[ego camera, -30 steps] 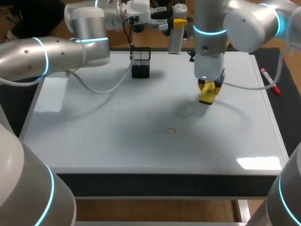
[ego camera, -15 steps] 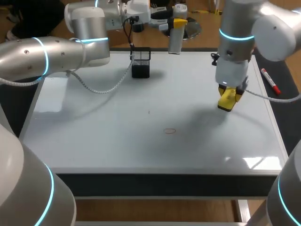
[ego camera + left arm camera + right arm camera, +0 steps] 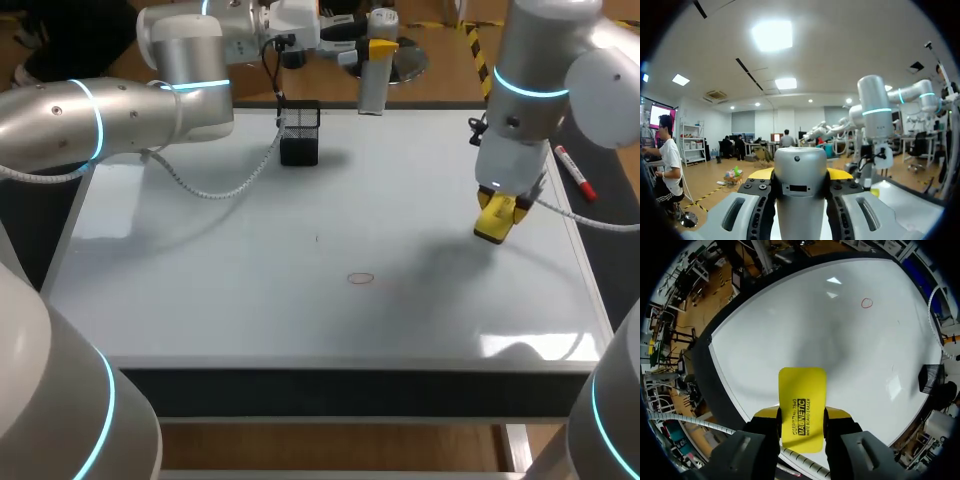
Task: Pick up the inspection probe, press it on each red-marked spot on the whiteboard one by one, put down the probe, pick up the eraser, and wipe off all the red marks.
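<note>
My right gripper (image 3: 497, 214) hangs over the right part of the whiteboard (image 3: 200, 300), shut on the yellow eraser (image 3: 493, 222). From the right wrist, the eraser (image 3: 801, 407) stands between both fingers above the board. One red ring mark (image 3: 360, 278) lies near the board's middle, left of and nearer than the eraser; this red mark (image 3: 866, 303) shows far ahead of the right gripper (image 3: 801, 416). My left gripper (image 3: 375, 48) stays beyond the far edge, shut on the grey probe (image 3: 372, 85). In the left wrist view the probe (image 3: 800, 185) fills the left gripper (image 3: 800, 175).
A black mesh holder (image 3: 299, 135) stands at the board's far edge, with a cable trailing from the left arm beside it. A red marker pen (image 3: 574, 172) lies on the dark strip right of the board. A tiny dark speck (image 3: 317, 238) sits mid-board.
My right arm has carried the eraser a little further rightward over the right part of the board, toward the right edge. The left arm and probe have not moved.
</note>
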Action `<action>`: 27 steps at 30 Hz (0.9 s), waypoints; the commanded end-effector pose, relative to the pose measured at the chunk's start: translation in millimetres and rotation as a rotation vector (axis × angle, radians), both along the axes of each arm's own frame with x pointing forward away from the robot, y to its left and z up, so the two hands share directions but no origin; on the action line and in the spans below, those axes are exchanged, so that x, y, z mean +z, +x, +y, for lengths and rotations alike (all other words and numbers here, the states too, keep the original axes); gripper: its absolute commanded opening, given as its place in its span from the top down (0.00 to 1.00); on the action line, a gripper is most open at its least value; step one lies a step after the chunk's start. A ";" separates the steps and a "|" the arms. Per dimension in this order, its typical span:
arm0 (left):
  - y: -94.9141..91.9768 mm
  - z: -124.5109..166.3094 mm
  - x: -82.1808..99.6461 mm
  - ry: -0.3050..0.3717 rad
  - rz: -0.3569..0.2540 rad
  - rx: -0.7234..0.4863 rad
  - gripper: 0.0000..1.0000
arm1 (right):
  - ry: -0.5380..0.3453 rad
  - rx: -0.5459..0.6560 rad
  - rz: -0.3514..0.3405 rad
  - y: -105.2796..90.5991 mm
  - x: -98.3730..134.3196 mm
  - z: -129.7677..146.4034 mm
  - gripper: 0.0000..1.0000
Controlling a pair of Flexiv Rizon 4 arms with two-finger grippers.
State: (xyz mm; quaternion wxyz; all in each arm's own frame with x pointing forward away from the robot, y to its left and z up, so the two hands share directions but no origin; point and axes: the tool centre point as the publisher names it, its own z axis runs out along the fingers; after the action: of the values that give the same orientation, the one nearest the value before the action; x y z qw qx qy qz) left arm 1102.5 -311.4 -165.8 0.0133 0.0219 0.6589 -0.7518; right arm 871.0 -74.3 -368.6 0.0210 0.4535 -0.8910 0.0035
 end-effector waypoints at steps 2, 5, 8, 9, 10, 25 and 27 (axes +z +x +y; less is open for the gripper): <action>0.9 -0.3 0.9 0.000 0.000 -0.002 1.00 | -0.002 0.002 -0.002 -0.6 1.1 -1.3 1.00; 0.9 -0.3 0.9 0.000 0.000 -0.002 1.00 | -0.002 0.002 -0.002 -0.6 1.1 -1.3 1.00; 0.9 -0.3 0.9 0.000 0.000 -0.002 1.00 | -0.002 0.002 -0.002 -0.6 1.1 -1.3 1.00; 0.9 -0.3 0.9 0.000 0.000 -0.002 1.00 | -0.002 0.002 -0.002 -0.6 1.1 -1.3 1.00; 0.9 -0.3 0.9 0.000 0.000 -0.002 1.00 | -0.002 0.002 -0.002 -0.6 1.1 -1.3 1.00; -16.9 2.2 4.7 0.036 -0.010 -0.017 1.00 | -0.002 0.002 -0.002 -0.6 1.1 -1.3 1.00; -26.3 4.6 7.1 0.049 -0.016 -0.013 1.00 | -0.002 0.002 -0.002 -0.6 1.1 -1.3 1.00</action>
State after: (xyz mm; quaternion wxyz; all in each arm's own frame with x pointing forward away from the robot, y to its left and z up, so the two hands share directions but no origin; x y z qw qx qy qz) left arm 1089.5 -313.9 -170.5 0.0061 0.0396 0.6703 -0.7410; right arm 870.1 -75.0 -368.0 0.0202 0.4537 -0.8909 0.0037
